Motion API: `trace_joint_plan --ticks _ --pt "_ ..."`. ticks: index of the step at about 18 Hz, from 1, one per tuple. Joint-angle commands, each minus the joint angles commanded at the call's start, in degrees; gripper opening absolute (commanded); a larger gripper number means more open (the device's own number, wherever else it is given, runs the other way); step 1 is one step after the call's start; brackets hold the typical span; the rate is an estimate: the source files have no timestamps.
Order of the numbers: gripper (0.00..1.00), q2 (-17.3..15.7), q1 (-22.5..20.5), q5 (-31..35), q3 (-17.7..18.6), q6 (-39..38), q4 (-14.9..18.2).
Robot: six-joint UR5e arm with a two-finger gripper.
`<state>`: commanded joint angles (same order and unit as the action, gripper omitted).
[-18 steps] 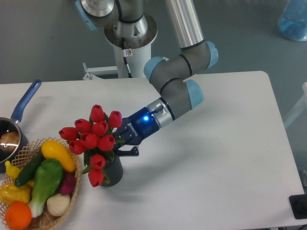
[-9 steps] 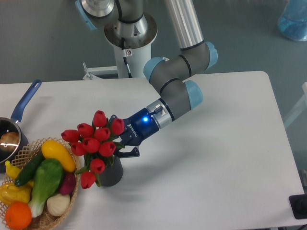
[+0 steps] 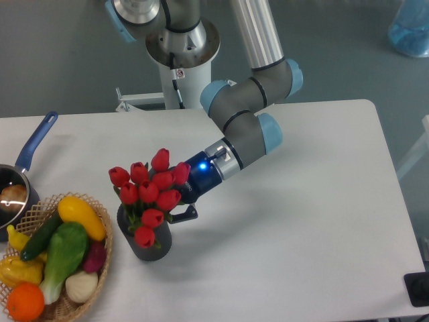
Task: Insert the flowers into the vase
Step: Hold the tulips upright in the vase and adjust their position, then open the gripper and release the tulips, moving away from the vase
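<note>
Swinging upright since a second ago, the flowers (image 3: 150,188) now sit over the vase (image 3: 145,239), just ahead of the claw (image 3: 179,200), which is letting go of the hidden stems. Pull away early and that wide bunch tips out.

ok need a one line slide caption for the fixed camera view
UR5e gripper releasing red tulip flowers into the dark ribbed vase, beside a wicker basket of produce.

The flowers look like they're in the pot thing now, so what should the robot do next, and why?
Probably finish letting go and back away. The flowers stand over the vase, with a bud hanging down its front, so the stems seem to be inside. The gripper is tucked behind the blooms, already opening.
</note>
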<state>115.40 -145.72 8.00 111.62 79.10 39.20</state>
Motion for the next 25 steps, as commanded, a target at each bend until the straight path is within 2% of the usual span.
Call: trace_joint_plan --ticks 7,15,21,25 --pt "0.99 -0.26 -0.35 0.00 0.00 0.00 0.00" --pt "1.00 -2.02 -0.44 2.72 -0.18 -0.44 0.18" --pt "1.00 -4.13 -0.35 10.89 -1.93 -0.62 0.35" --pt "1.00 -7.20 -0.26 17.38 -2.72 -2.81 0.35"
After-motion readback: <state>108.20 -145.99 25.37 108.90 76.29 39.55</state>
